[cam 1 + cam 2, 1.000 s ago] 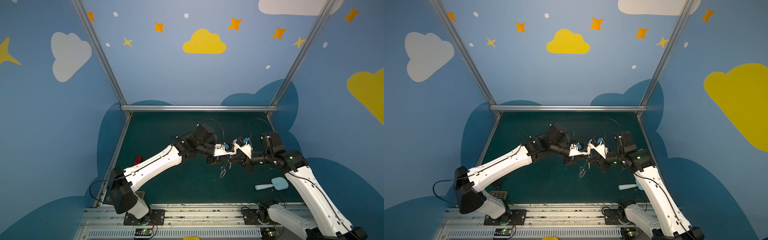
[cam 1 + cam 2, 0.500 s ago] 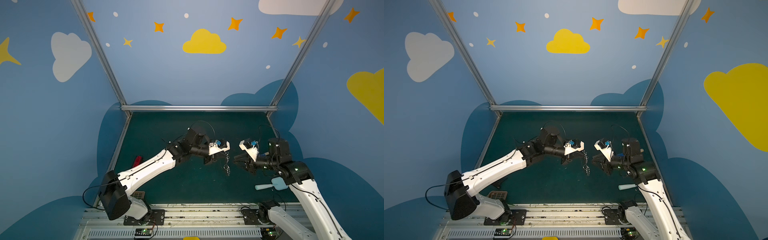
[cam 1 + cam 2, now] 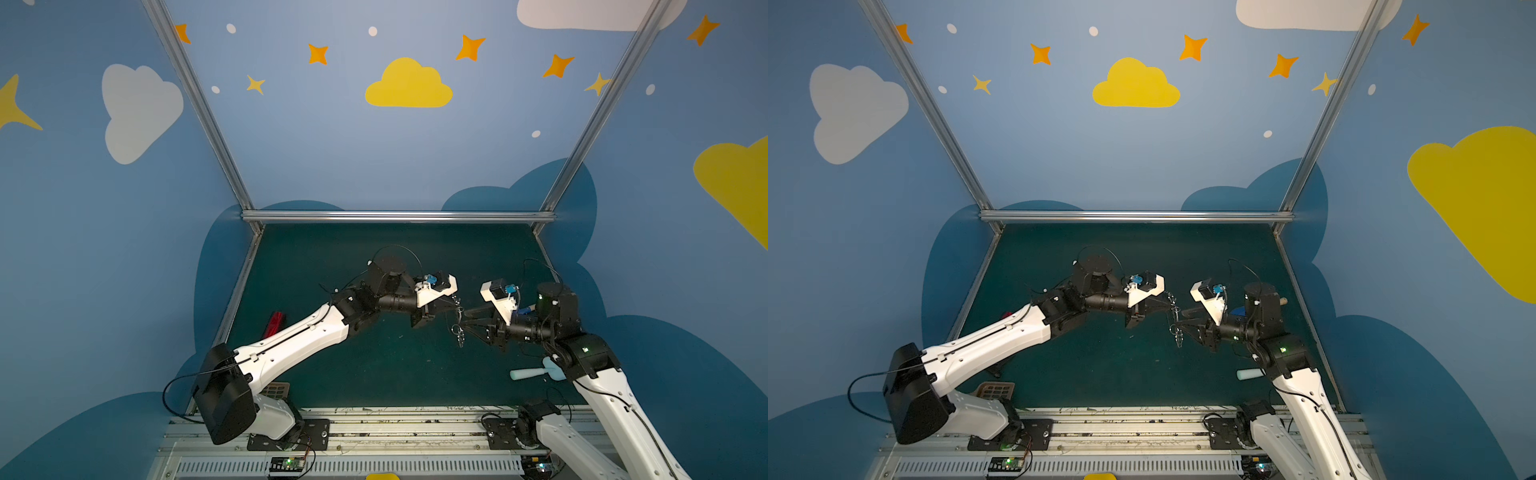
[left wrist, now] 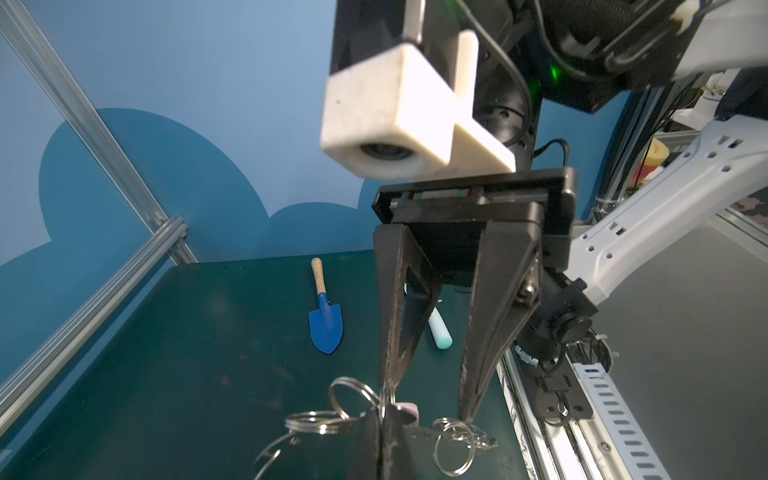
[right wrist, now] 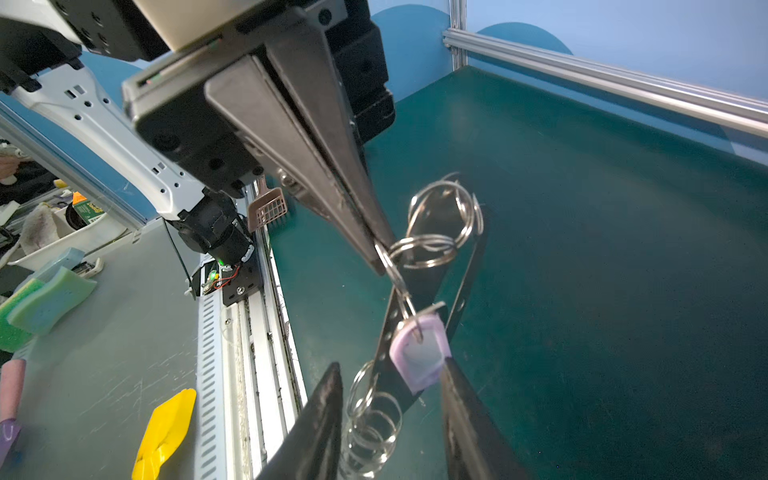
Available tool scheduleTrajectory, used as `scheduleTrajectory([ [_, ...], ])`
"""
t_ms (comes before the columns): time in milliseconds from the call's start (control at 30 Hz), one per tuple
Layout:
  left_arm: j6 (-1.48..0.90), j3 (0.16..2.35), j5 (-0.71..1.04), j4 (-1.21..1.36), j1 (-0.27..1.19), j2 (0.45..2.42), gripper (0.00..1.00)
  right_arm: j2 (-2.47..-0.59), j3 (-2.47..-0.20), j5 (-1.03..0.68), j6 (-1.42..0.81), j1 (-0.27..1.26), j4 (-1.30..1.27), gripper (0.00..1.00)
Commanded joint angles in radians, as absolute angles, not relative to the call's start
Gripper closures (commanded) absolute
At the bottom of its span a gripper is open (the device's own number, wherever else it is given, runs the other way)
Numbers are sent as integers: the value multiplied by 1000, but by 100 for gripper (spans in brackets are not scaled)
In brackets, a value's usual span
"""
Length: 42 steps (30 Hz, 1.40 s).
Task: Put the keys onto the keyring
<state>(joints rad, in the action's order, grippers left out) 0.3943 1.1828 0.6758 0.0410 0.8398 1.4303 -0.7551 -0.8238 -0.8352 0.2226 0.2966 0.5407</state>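
Observation:
My left gripper point(image 5: 380, 257) is shut on a split ring of the keyring point(image 5: 432, 282), a dark flat plate with rim holes that hangs from it above the mat. Several silver rings dangle from the plate. The key's pale lilac head point(image 5: 419, 357) hangs against the plate, and a ring passes through its hole. My right gripper point(image 5: 390, 368) is open, with one finger on each side of the plate's lower part and the key head. In both top views the keyring point(image 3: 457, 330) point(image 3: 1177, 332) hangs between the left gripper point(image 3: 455, 305) and the right gripper point(image 3: 464, 320).
A pale blue spatula point(image 3: 536, 372) lies on the mat beside the right arm. A blue trowel point(image 4: 326, 320) lies further back on the right. A red gadget point(image 3: 275, 324) is at the left edge, and a brown grid scoop point(image 3: 994, 390) sits at the front left corner.
The two grippers were pressed together mid-table; they have drawn apart. The right gripper has opened and let go. The keyring now hangs from the left gripper alone.

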Motion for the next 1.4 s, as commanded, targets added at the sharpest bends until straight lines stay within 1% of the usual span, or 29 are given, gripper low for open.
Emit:
scheduleTrajectory([
  [0,342,1191,688,117,838,1405,96,-730,-801,-827,194,304,458,59],
  [233,329,1195,701,130,842,1405,96,-708,-783,-724,207,312,399,59],
  [467,325,1209,698,135,845,1412,96,-721,-777,-705,218,328,366,62],
  [767,320,1221,703,136,850,1420,96,-699,-761,-665,276,341,353,75],
  [867,314,1223,701,143,850,1423,96,-699,-756,-659,299,349,356,75],
  [967,309,1224,699,148,851,1426,96,-691,-747,-661,298,362,337,72],
  [1100,302,1227,698,156,853,1433,96,-661,-725,-661,299,370,281,74],
  [1233,296,1228,684,160,854,1436,96,-636,-721,-654,347,374,276,83],
  [1367,274,1226,656,181,856,1439,96,-613,-715,-650,370,382,287,97],
])
